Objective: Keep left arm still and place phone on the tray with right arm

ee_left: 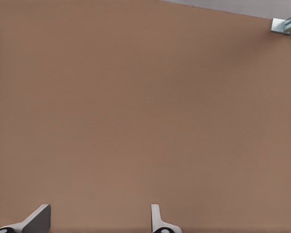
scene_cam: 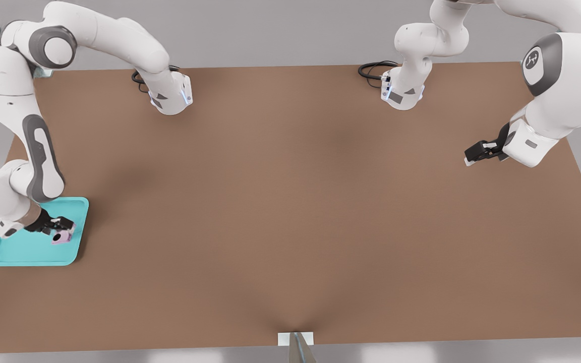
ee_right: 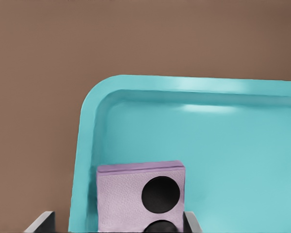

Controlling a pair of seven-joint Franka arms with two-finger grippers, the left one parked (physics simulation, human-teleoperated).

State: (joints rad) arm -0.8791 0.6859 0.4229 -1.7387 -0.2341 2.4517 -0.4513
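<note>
The turquoise tray [scene_cam: 13, 252] lies by the table's edge on the front view's left. The pale pink-lilac phone [scene_cam: 62, 238] sits tilted over the tray's inner corner area, its black camera circles showing. My right arm's gripper [scene_cam: 61, 229] hangs low over the tray and stands open around the phone. In the right wrist view the phone [ee_right: 140, 196] is over the tray floor near the rim [ee_right: 87, 145]. The gripper [ee_right: 119, 225] straddles it: one fingertip [ee_right: 193, 224] is at the phone's edge, the other [ee_right: 41, 223] stands clearly apart from it.
Brown tabletop [scene_cam: 290, 201] stretches across the front view's right of the tray. The parked arm's gripper [scene_cam: 482, 151] hovers at the far right. Both arm bases [scene_cam: 172, 98] with cables stand at the back edge. A small white bracket [scene_cam: 295, 339] sits at the front edge.
</note>
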